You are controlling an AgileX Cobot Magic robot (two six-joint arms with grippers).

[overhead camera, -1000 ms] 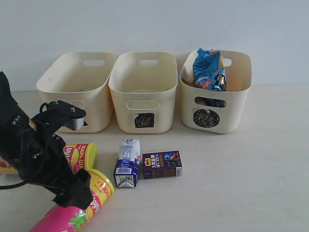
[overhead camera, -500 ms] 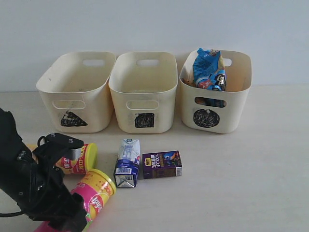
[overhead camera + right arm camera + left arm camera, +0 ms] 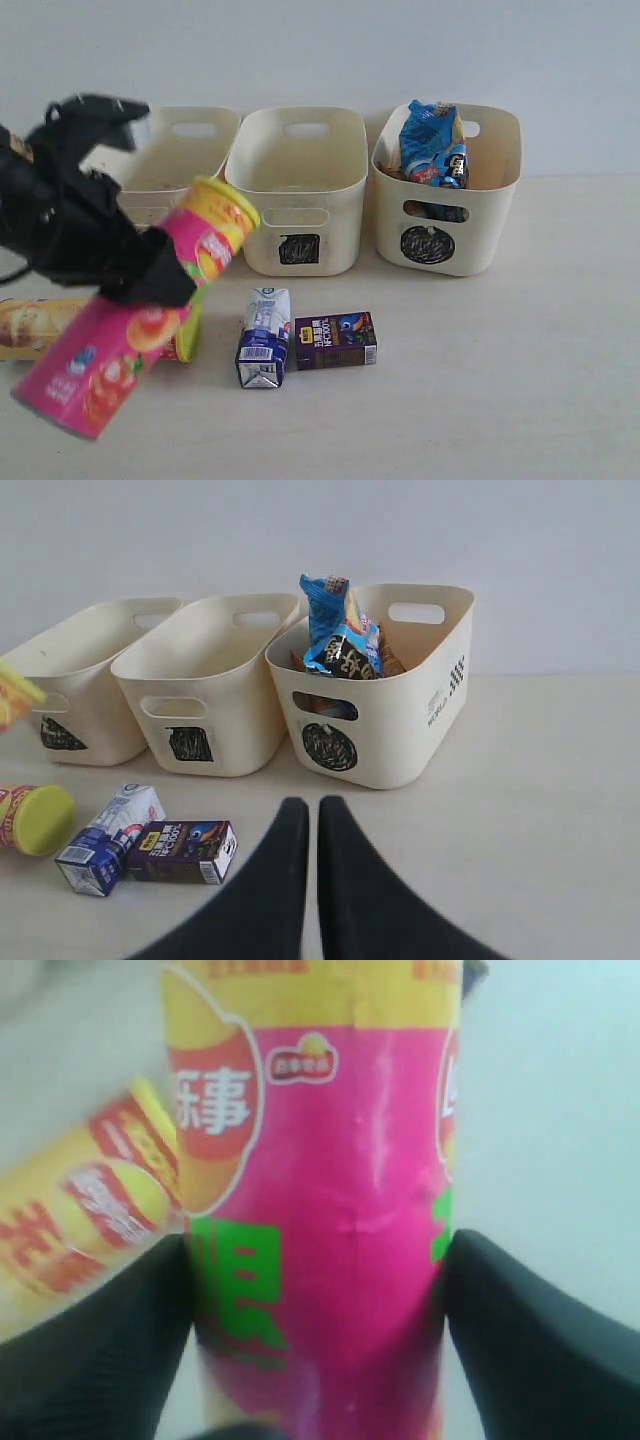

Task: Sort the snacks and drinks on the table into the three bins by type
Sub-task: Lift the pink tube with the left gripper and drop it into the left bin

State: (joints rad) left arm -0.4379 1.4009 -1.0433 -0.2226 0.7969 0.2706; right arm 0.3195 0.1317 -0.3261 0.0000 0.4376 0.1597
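Now my left claw clamps the pink can, holding it tilted above the worktop before the left bin; my right claw sits narrow, fingers nearly touching.

We see a beige table carrying the left bin, middle bin and right bin across the upper frame. A blue-white carton lies beside a purple carton at centre, a yellow can at lower left.

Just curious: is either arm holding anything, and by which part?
The left gripper grips the pink chip can around its mid-body; the right gripper is shut, empty.
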